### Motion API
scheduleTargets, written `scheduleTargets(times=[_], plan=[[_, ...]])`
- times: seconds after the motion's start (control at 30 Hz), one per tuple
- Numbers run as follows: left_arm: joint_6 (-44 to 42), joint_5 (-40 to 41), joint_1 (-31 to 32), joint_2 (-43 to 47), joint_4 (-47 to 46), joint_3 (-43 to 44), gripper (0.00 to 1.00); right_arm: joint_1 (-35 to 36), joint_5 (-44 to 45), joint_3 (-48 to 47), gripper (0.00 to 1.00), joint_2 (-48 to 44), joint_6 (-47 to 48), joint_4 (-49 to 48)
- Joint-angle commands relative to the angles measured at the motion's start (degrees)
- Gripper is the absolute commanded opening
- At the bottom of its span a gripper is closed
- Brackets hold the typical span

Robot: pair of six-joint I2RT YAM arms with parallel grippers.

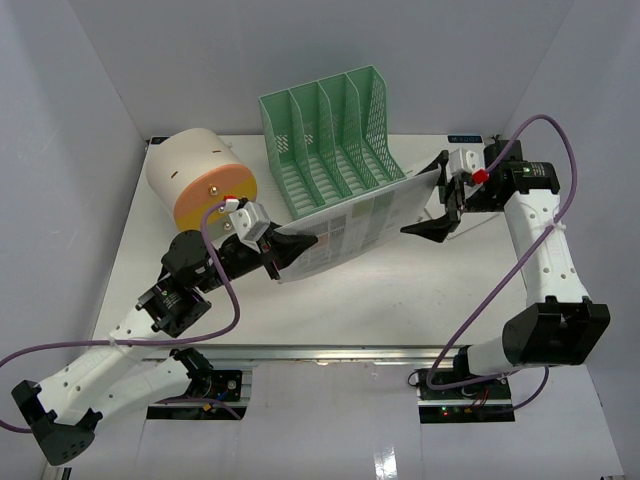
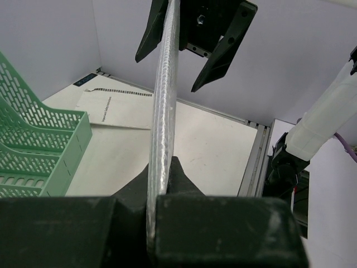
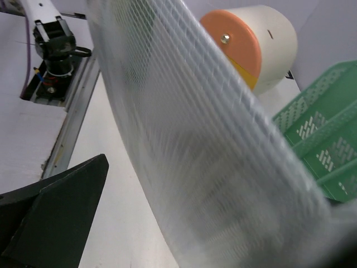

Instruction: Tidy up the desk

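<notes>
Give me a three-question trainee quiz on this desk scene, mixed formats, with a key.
1. True or false: the left fingers are shut on the mesh pouch.
2. The right fingers are: A) shut on the pouch; B) open, one on either side of the pouch's far end; C) shut on nothing.
3. In the top view, what stands just left of the green file rack?
Key: 1 true; 2 B; 3 the cream cylinder with an orange end.
</notes>
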State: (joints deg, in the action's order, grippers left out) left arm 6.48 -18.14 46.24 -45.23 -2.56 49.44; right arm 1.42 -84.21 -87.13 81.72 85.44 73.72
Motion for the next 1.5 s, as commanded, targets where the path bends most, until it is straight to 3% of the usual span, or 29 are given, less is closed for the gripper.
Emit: scheduleTargets(times=[0.0, 0.07, 0.23, 0.3, 0.33, 0.4, 0.47, 0.5, 0.57, 0.63, 0.67, 0.83, 1.0, 1.47], plan=[[0.4, -0.82, -0.25, 2.51, -3.41, 0.18, 0.0, 2.6, -6.96, -0.84, 0.95, -2.03, -1.72, 0.72], [0.31, 0.01, -0.25, 3.26, -3.17, -0.35, 0.0, 2.69, -6.78, -1.81, 0.8, -1.92, -2.14, 0.72], [0.58, 2.81, -0.19, 5.44, -3.61, -2.65, 0.0, 3.5, -5.14, -3.7, 0.33, -3.07, -5.53, -1.52], [0.99, 3.5, -0.26, 5.78, -3.95, -3.54, 0.0, 4.73, -3.36, -3.16, 0.12, -4.36, -11.2, -5.61], [1.17, 3.92, -0.24, 5.79, -4.06, -3.98, 0.0, 5.39, -1.94, -2.46, 0.08, -5.31, -15.65, -9.06], [1.34, 4.98, -0.18, 5.6, -4.12, -4.75, 0.0, 6.92, 2.51, -0.04, 0.08, -7.9, -21.71, -19.34], [1.86, 9.09, -0.18, 5.42, -3.34, -5.22, 0.33, 10.11, 16.66, 9.23, 0.08, -14.26, -44.58, -46.75], [2.04, 10.7, -0.18, 5.5, -2.9, -5.4, 0.42, 10.6, 20.69, 11.81, 0.08, -16.43, -49.15, -53.36], [1.89, 14.76, -0.18, 6.35, -1.81, -5.63, 0.66, 11.62, 27.45, 10.28, 0.08, -16.27, -53.69, -57.89], [1.66, 19.22, -0.25, 8.0, -0.13, -5.81, 0.87, 11.97, 32.9, 4.07, 0.08, -13.11, -56.12, -56.21], [1.27, 20.86, -0.23, 8.77, 1.06, -5.8, 0.93, 12.02, 35.88, 1.78, 0.08, -11.86, -57.76, -56.12], [-1.73, 27.83, -0.18, 15.16, 9.0, -6.14, 0.95, 13.41, 49.05, -8.39, 0.08, -6.66, -63.55, -57.06], [-2.72, 32.53, -0.18, 24.32, 15.95, -9.25, 0.95, 16.72, 60.86, -18.48, 0.08, -1.84, -62.63, -54.62], [0.53, 33.34, -0.18, 37.59, 24.19, -15.15, 0.95, 21.32, 72.59, -8.12, 0.08, -2.23, -65.41, -56.43]])
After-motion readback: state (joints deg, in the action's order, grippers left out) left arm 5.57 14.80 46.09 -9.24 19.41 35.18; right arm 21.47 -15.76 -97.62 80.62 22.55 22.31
